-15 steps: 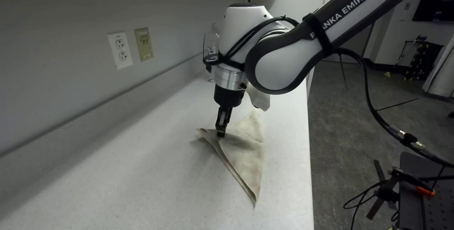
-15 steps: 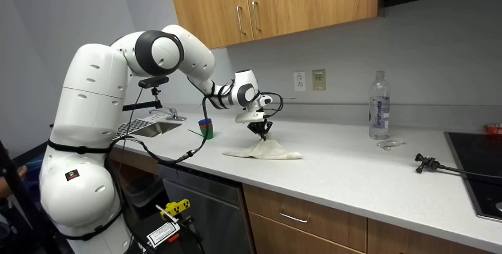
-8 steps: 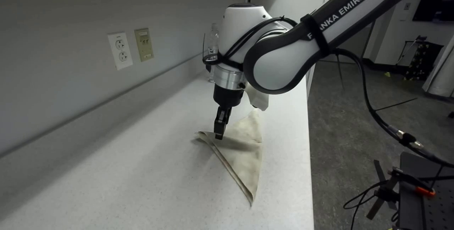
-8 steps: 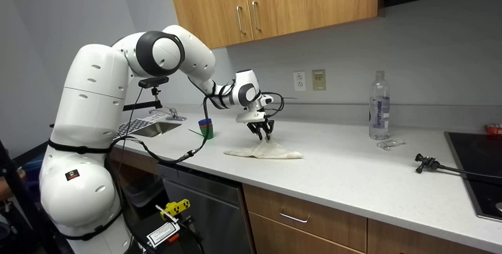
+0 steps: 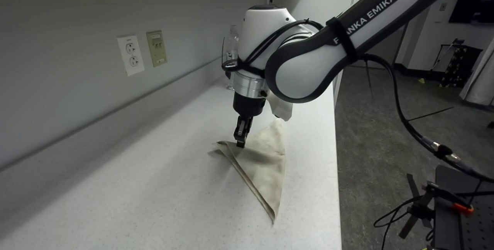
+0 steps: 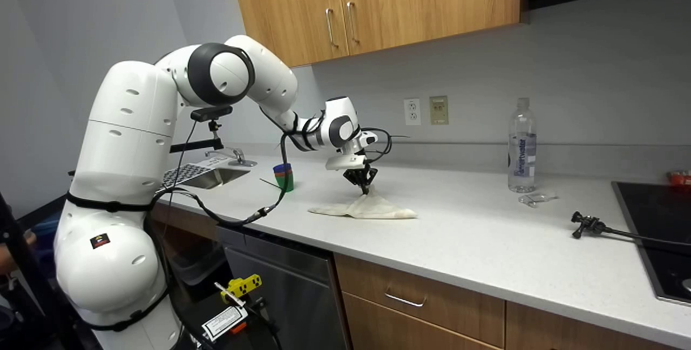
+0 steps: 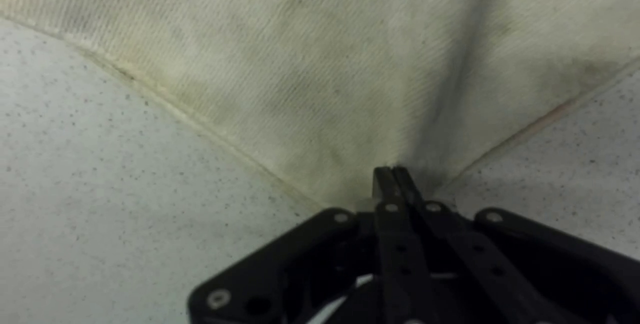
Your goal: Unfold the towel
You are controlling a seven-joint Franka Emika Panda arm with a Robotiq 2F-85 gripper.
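Observation:
The off-white towel (image 5: 266, 169) lies folded in a triangular shape on the counter, with a raised ridge in its middle. It also shows in an exterior view (image 6: 378, 209) as a low peak under the gripper, and it fills the upper part of the wrist view (image 7: 280, 74). My gripper (image 5: 240, 144) points down at the towel's raised part near the wall-side corner. In an exterior view the gripper (image 6: 365, 190) is at the peak. In the wrist view the gripper (image 7: 392, 170) has its fingers together, with the ridge of cloth running into the fingertips. The pinched cloth is mostly hidden.
The white counter (image 5: 154, 203) runs along the wall. A water bottle (image 6: 522, 155), a black mount (image 6: 588, 224) and a cooktop (image 6: 664, 231) are on one side. Stacked cups (image 6: 284, 177) and a sink (image 6: 216, 178) are on the other.
The gripper was shut at the towel a second ago and open half a second ago. Now its fingers are together again at the ridge. The towel has shifted slightly.

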